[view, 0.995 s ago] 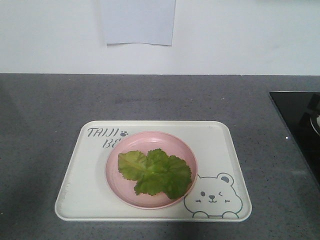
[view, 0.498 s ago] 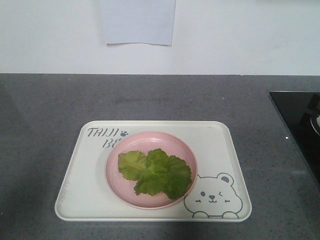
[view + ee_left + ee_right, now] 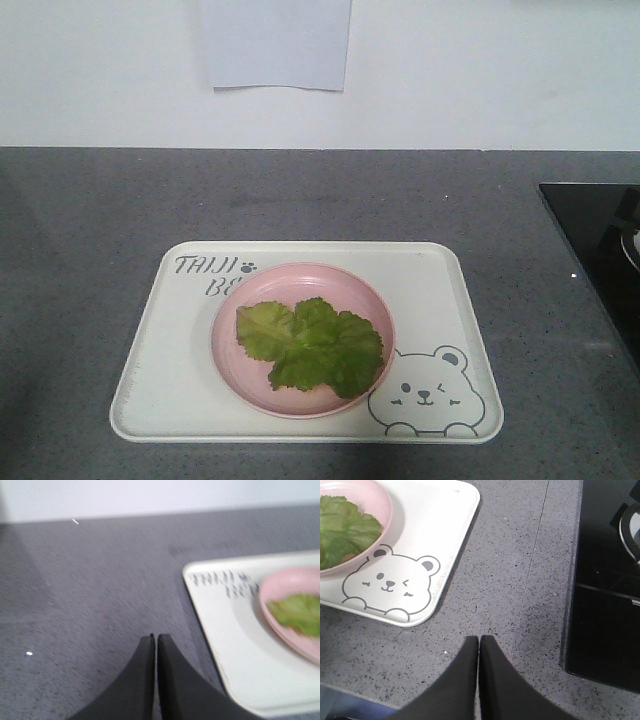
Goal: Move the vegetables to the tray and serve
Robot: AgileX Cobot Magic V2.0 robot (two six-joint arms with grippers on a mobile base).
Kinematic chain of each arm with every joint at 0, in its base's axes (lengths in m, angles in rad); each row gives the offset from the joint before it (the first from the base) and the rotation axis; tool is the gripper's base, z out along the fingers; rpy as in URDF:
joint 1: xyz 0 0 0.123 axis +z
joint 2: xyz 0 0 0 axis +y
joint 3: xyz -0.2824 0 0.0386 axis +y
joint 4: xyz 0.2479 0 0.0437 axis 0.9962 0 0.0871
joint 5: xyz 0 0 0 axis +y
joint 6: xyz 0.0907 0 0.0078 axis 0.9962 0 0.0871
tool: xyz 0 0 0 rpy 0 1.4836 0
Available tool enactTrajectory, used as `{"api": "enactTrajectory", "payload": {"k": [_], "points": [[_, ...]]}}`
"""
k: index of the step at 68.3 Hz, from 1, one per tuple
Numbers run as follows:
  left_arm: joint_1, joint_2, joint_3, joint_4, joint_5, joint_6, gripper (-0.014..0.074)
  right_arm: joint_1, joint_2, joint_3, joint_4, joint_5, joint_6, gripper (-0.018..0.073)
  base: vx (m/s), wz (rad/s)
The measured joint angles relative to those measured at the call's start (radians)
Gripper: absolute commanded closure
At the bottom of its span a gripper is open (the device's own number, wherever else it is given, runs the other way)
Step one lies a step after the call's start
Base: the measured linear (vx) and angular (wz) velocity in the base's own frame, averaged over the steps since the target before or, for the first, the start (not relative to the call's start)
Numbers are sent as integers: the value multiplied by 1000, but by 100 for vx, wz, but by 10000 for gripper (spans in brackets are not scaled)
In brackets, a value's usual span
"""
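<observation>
Grey table (image 3: 90,250) carries the tray (image 3: 160,380); vegetables (image 3: 310,345) lie on its pink plate (image 3: 232,365), between both grippers' empty, closed jaws.

Speckled matt counter (image 3: 90,260) — tray (image 3: 150,390) seemingly smooth plastic.

No visible change in front view across three moments. Vegetables (image 3: 310,345) lie in same spot and same shape on pink plate (image 3: 230,365); plate sits at same place on tray (image 3: 150,390); tray keeps same position and angle on bench (image 3: 90,230). No arm or fingers enter front view at any moment. Wrist views exist only for now, so no comparison possible there; left wrist view is motion-blurred, only hint that left arm is moving.
</observation>
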Motion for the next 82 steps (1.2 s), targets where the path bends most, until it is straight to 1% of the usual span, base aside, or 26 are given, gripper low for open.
{"api": "enactTrajectory", "payload": {"k": [5, 11, 24, 35, 44, 63, 71, 82], "points": [[39, -61, 67, -10, -60, 1, 604, 0, 0, 0, 0, 0, 0, 566, 0, 0], [65, -132, 151, -10, -117, 1, 604, 0, 0, 0, 0, 0, 0, 566, 0, 0], [71, -269, 322, -10, -226, 1, 604, 0, 0, 0, 0, 0, 0, 567, 0, 0], [71, -293, 432, -10, -358, -3, 604, 0, 0, 0, 0, 0, 0, 567, 0, 0], [71, -293, 445, -10, -445, -35, 604, 0, 0, 0, 0, 0, 0, 567, 0, 0], [40, -293, 445, -10, -460, -48, 603, 0, 0, 0, 0, 0, 0, 567, 0, 0], [39, -293, 445, 3, -469, -48, 603, 0, 0, 0, 0, 0, 0, 567, 0, 0], [39, -293, 445, 15, -517, -48, 603, 0, 0, 0, 0, 1, 0, 567, 0, 0]]}}
